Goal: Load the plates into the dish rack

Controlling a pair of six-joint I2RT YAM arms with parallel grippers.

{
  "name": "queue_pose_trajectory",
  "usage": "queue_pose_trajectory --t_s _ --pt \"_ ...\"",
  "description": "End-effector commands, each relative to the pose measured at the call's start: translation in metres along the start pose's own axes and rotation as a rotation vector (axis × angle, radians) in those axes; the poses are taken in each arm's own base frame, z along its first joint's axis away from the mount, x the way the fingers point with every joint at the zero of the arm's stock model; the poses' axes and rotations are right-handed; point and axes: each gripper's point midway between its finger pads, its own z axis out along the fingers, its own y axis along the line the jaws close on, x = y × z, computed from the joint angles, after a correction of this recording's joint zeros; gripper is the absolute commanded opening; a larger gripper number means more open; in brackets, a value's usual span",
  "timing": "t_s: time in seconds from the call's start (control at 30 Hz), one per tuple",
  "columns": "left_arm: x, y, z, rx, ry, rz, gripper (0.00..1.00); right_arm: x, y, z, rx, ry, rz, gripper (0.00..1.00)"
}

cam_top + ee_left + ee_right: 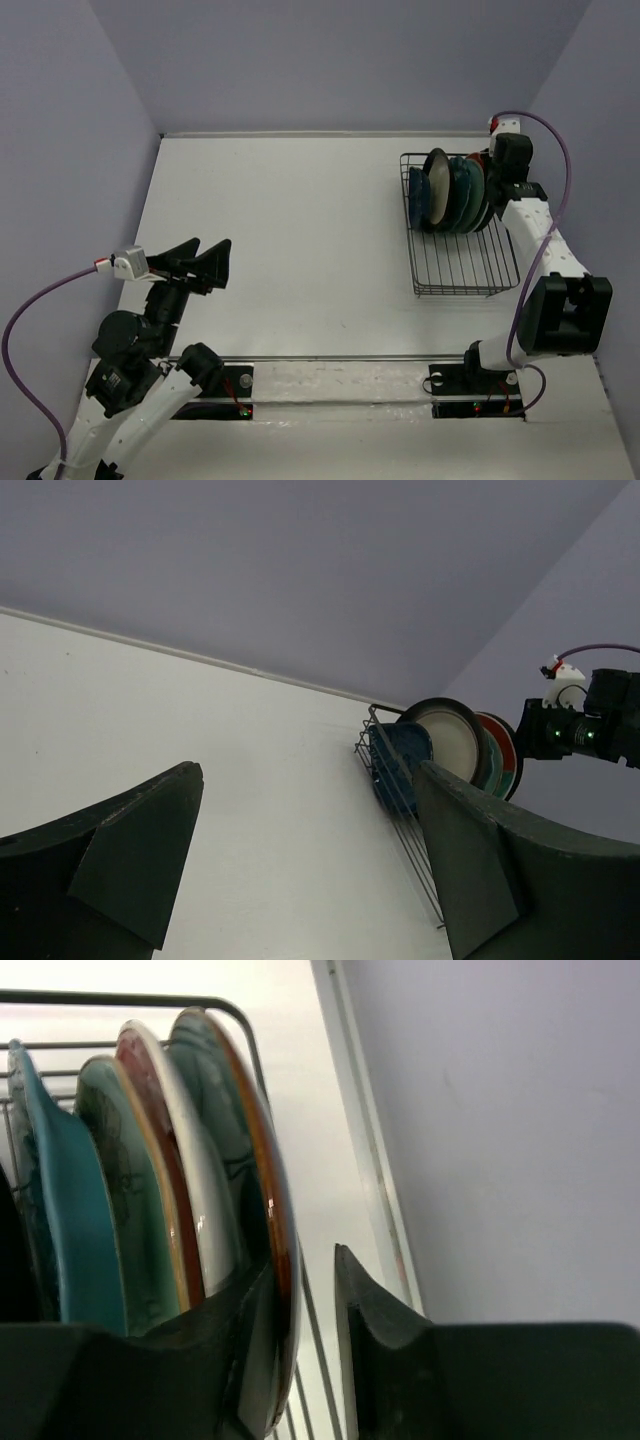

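Left gripper (pixel 200 258): high over the near-left of the white table (pixel 300 220), jaws spread wide, nothing between them, well apart from everything. Looks idle, which leaves the other arm room.

Black wire dish rack (pixel 465 265) sits far right on the table, its near half bare wire. The small ceramic plates (pixel 455 190) stand on edge, packed face to face at the rack's far end, where the prongs hold them upright. The cream plate with dark rim (pixel 450 740) faces left, with the dark-blue leaf-shaped plate (pixel 400 760) beside it.

Right gripper (pixel 305 1280) straddles the rim of the outermost plate (pixel 270 1210), greenish with an amber-brown edge. Jaws are apart, with a gap showing between the rim and the right finger (pixel 380 1340), so it's not clamped.

Judgement: last plate seated, release stage. Retreat should go straight back so a finger doesn't tip the row.
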Motion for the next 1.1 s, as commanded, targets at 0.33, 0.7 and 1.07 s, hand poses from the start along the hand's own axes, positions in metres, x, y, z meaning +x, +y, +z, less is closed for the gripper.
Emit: queue_pose_trajectory --t_s 0.33,0.7,1.07 --pt "0.002 0.000 0.012 -0.028 0.011 0.021 0.97 -0.109 -0.078 -0.072 0.221 -0.324 0.392 0.72" --pt "0.017 0.011 0.025 -0.099 0.058 0.072 0.98 -0.153 -0.054 -0.216 -0.298 -0.599 0.757 1.00" --pt "0.012 -0.005 0.046 -0.086 0.074 0.083 0.99 -0.084 0.016 -0.326 -0.859 -0.699 0.757 1.00"
